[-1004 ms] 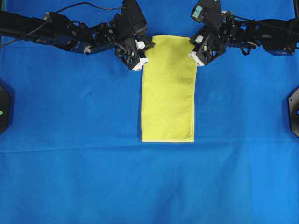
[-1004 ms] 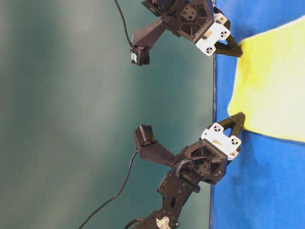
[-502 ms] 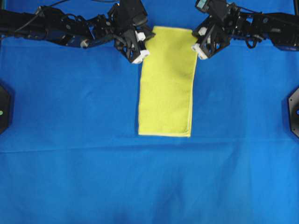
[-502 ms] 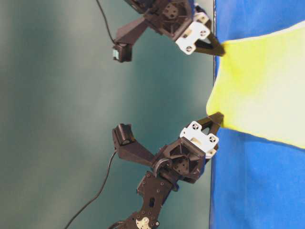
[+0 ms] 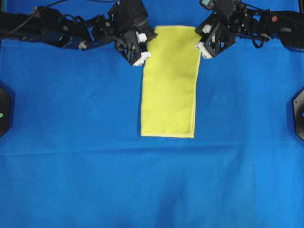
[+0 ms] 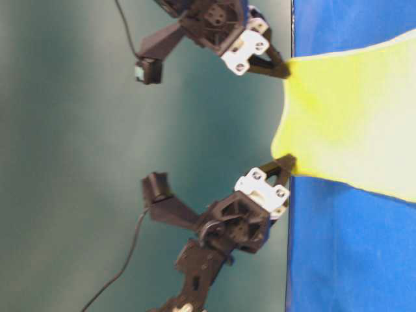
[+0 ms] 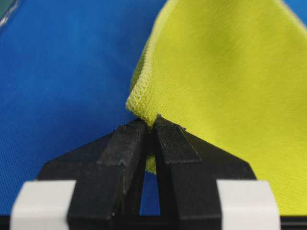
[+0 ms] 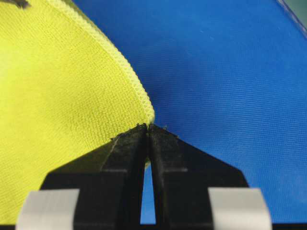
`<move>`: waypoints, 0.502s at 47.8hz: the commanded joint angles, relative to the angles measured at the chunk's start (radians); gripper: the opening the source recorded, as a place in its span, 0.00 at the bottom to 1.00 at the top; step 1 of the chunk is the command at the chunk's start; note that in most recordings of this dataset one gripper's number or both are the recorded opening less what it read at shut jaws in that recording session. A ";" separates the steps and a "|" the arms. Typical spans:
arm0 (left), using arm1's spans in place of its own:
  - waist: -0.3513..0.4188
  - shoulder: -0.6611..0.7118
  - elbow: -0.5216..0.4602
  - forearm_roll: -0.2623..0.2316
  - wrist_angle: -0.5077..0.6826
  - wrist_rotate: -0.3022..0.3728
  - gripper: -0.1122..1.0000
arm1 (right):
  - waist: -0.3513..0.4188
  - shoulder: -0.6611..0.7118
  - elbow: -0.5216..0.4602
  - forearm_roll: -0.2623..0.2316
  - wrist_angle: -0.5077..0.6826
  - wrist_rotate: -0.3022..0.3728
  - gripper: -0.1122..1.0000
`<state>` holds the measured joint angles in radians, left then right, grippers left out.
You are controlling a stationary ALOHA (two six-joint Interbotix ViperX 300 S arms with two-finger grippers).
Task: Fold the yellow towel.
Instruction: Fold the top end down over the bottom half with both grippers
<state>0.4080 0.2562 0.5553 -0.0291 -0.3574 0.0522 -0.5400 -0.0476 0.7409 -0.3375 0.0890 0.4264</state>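
While the yellow towel (image 5: 168, 83) is being kept as a long folded strip on the blue cloth (image 5: 71, 142) covering the table, its two far corners are being pinched and raised. The left gripper (image 5: 144, 46) is being clamped on one corner and the right gripper (image 5: 199, 40) on the other. Two dark mounts (image 5: 299, 113) are being shown at the cloth's side edges, well apart from the towel.

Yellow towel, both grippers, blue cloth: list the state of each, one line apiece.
yellow towel: folded into a long strip, far end lifted by its two corners, near end lying flat.
left gripper: shut on the yellow towel's corner, fingers pinching the hem.
right gripper: shut on the yellow towel's other far corner.
blue cloth: spread flat under the towel.
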 commanded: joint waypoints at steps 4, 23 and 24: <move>-0.046 -0.107 0.028 0.002 -0.012 0.005 0.13 | 0.054 -0.086 -0.012 0.000 0.058 0.011 0.13; -0.239 -0.202 0.166 0.002 -0.006 0.002 0.13 | 0.279 -0.164 0.026 0.009 0.161 0.074 0.13; -0.253 -0.204 0.172 0.002 -0.005 0.002 0.13 | 0.291 -0.164 0.028 0.009 0.164 0.078 0.13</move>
<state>0.1963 0.0859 0.7210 -0.0291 -0.3605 0.0568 -0.2838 -0.1933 0.7731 -0.3298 0.2454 0.4939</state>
